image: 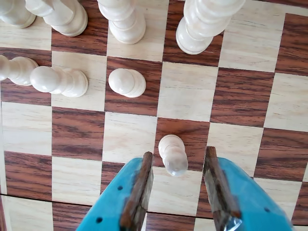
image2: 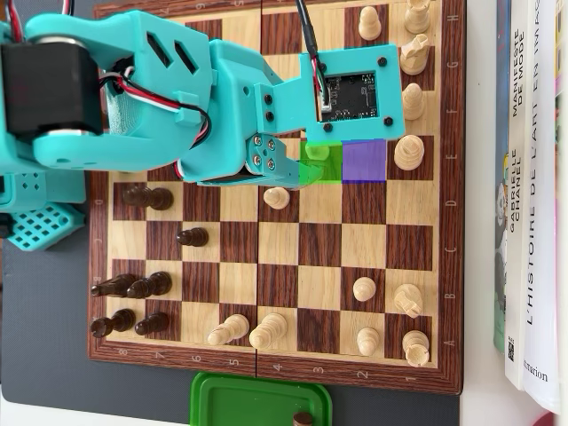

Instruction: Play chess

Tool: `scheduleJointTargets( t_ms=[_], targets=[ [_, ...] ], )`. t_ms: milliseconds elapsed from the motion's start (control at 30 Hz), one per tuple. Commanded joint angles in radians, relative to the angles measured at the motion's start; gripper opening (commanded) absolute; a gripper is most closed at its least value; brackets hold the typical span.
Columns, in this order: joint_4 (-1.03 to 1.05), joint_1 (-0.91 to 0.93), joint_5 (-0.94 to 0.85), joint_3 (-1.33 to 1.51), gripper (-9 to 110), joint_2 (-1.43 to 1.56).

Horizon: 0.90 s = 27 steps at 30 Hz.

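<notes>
In the wrist view my gripper [image: 179, 153] is open. Its two wood-lined blue jaws stand on either side of a white pawn [image: 172, 154], which stands on a dark square of the wooden chessboard [image: 240, 96]; neither jaw touches it. In the overhead view the teal arm [image2: 177, 98] reaches over the board [image2: 319, 244]. The same pawn [image2: 317, 153] shows under a green-tinted square, with a purple-tinted square [image2: 364, 161] next to it. The arm and its camera board hide the jaw tips there.
White pieces stand ahead in the wrist view: three pawns [image: 126, 82] [image: 57, 80] and taller pieces [image: 202, 24]. In the overhead view there are dark pieces [image2: 146, 197] at left, white pieces [image2: 408, 151] at right, books [image2: 532, 195] off the board and a green container [image2: 257, 401] below.
</notes>
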Motion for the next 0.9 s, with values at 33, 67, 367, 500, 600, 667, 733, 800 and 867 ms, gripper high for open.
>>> scheduleJointTargets(
  t_ms=[33, 67, 367, 500, 600, 667, 733, 800, 867],
  targets=[
    [0.000, 0.002, -0.002, -0.005, 16, 0.103],
    [-0.005, 0.002, -0.002, 0.011, 16, 0.129],
    [-0.009, 0.012, 0.000, 0.138, 16, 0.376],
    [-0.046, 0.015, 0.000, 0.189, 16, 0.492],
    [-0.166, 0.017, 0.000, 0.278, 16, 0.586],
    [-0.256, 0.028, 0.000, 0.350, 16, 0.655],
    [-0.345, 0.040, -0.002, 0.422, 16, 0.730],
    [-0.425, 0.054, -0.002, 0.486, 16, 0.799],
    [-0.492, 0.071, -0.003, 0.534, 16, 0.856]
  ],
)
